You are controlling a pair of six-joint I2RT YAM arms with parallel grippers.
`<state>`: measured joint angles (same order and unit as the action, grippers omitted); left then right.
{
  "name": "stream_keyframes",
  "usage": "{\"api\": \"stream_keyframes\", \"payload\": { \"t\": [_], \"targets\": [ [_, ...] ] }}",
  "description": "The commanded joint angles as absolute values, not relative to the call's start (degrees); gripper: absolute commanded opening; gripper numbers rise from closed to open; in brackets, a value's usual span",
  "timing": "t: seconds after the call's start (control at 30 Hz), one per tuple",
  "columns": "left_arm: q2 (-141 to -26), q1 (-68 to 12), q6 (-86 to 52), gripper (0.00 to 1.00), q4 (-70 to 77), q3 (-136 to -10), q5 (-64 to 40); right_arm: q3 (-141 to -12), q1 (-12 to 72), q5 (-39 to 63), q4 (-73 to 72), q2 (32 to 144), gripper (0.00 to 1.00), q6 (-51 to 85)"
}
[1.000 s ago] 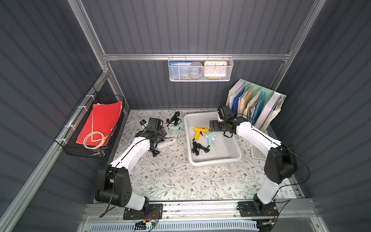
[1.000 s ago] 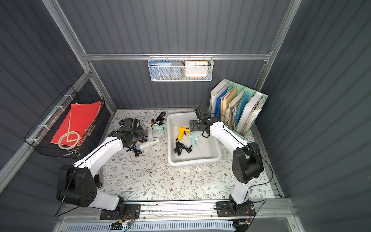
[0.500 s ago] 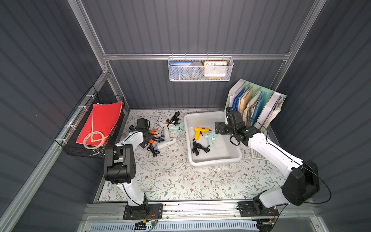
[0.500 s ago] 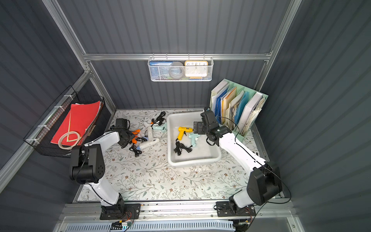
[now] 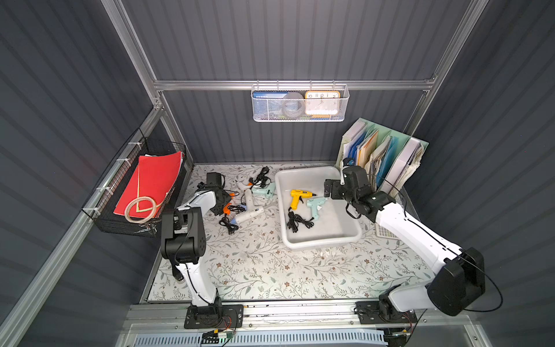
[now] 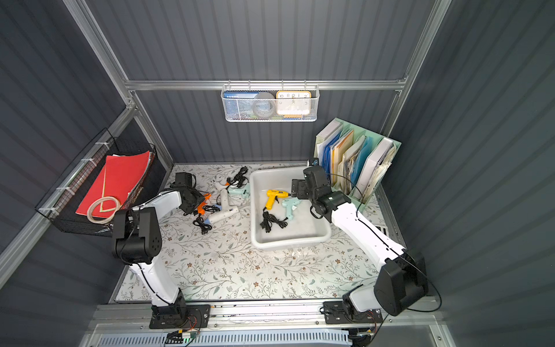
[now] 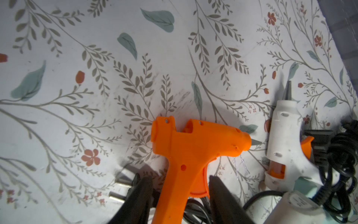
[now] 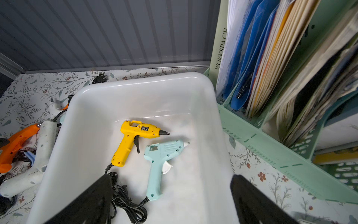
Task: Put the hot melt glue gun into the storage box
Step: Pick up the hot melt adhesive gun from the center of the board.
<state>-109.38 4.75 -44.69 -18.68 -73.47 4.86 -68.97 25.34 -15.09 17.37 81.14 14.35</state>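
Reaching down among the glue guns on the table [image 5: 255, 270], the left hand [image 7: 180, 186] is seen with its two fingers on either side of the handle of the orange glue gun [image 7: 191, 151]. Whether the handle is squeezed tight cannot be told yet; a small gap seems to be left at one finger. The right hand [image 8: 170, 195] is held wide apart with nothing in it, just above the storage box [image 5: 354, 237], where a yellow glue gun [image 8: 133, 139] and a blue glue gun [image 8: 160, 161] are already laid.

The orange gun could be dropped if only the thin handle is pinched. Its black cord [image 5: 228, 223] is tangled beside a white glue gun [image 7: 284, 139], so that one could be dragged along.

The fingers around the handle are shown only in the left wrist view. In both top views they are hidden under the arm.
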Motion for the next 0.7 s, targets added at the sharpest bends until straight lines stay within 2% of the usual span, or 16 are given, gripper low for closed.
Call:
{"api": "stream_keyframes", "payload": {
  "t": [0.0, 0.2, 0.67],
  "targets": [
    [-110.67, 4.66, -41.97, 0.49, -18.90, -74.62, 4.03, -68.38, 25.66, -16.17, 16.40, 81.48, 0.99, 14.57],
    [-111.47, 4.57, -40.96, 0.41, -20.75, -74.32, 3.75, -68.29, 25.84, -16.26, 15.92, 81.17, 0.99, 14.50],
    [-115.21, 4.48, -40.09, 0.45, -22.27, -74.27, 2.40, -68.82, 26.52, -16.60, 15.18, 81.12, 0.99, 14.59]
  ]
}}
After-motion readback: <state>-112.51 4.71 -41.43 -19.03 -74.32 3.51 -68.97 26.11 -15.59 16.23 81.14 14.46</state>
